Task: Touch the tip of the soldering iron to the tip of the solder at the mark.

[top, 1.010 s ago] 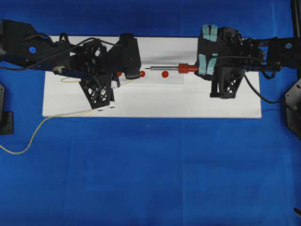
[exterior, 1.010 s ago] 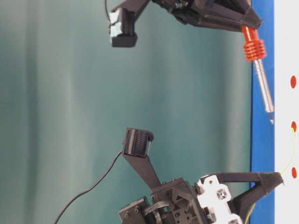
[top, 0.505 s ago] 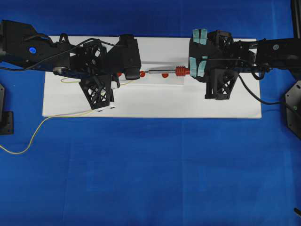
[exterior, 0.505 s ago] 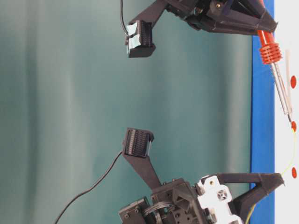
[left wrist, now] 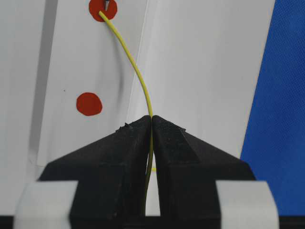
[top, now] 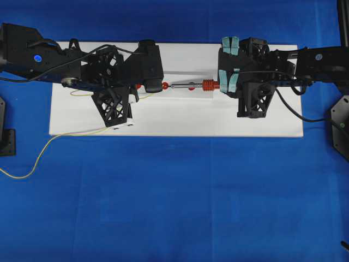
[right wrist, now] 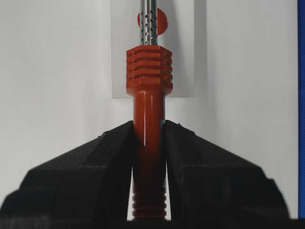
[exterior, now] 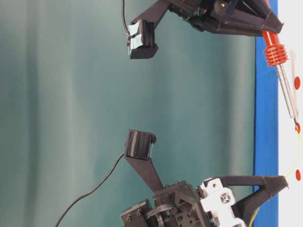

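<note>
My left gripper (left wrist: pixel 152 119) is shut on the solder (left wrist: pixel 137 71), a thin yellow wire that arcs forward to a red mark (left wrist: pixel 96 5) on the white board. My right gripper (right wrist: pixel 148 125) is shut on the red ribbed handle of the soldering iron (right wrist: pixel 148 71). The iron's silver shaft (top: pixel 185 85) points left. Its pointed tip (left wrist: pixel 108 5) sits on the same red mark (top: pixel 164 85), right against the solder's end. From table level the iron (exterior: pixel 287 94) slants down onto the mark (exterior: pixel 298 127), where the solder (exterior: pixel 298 151) ends.
A white board (top: pixel 180 117) lies on blue cloth. More red dots sit on it, one near the left jaws (left wrist: pixel 89 104) and one under the shaft (top: pixel 191 87). Loose solder (top: pixel 49 143) trails off the board's left front. A black cord (top: pixel 294 106) hangs right.
My right gripper has carried the iron left and lowered it, bringing its tip from short of the mark down onto it. The left gripper and solder have not moved.
</note>
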Robot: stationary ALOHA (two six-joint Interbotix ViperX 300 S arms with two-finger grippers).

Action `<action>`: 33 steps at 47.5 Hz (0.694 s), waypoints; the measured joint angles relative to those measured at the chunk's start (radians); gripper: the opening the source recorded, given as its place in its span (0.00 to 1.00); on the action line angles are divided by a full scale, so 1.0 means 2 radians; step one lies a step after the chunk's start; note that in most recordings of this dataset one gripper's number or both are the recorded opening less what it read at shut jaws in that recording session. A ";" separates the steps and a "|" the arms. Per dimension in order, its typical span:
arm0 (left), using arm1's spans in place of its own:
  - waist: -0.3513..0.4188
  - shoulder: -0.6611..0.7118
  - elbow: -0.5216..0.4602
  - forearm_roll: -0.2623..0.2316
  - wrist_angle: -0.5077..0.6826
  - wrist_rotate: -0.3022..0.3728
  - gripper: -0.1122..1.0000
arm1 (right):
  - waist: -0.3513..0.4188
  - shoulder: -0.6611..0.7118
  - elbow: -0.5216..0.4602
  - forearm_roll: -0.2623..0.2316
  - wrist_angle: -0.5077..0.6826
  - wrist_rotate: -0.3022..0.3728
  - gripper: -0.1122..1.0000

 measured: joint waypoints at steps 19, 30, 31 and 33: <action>-0.001 0.000 0.000 -0.001 0.000 0.000 0.11 | -0.002 0.001 0.000 -0.001 -0.008 0.000 0.16; -0.001 0.000 0.000 0.000 0.000 0.000 0.11 | -0.002 0.006 0.000 0.000 -0.008 0.000 0.16; -0.001 0.000 0.000 0.000 0.000 0.000 0.11 | -0.002 0.007 0.000 -0.001 -0.008 0.000 0.16; -0.001 0.000 0.000 -0.001 0.000 0.000 0.11 | -0.002 0.008 0.000 -0.001 -0.009 0.000 0.16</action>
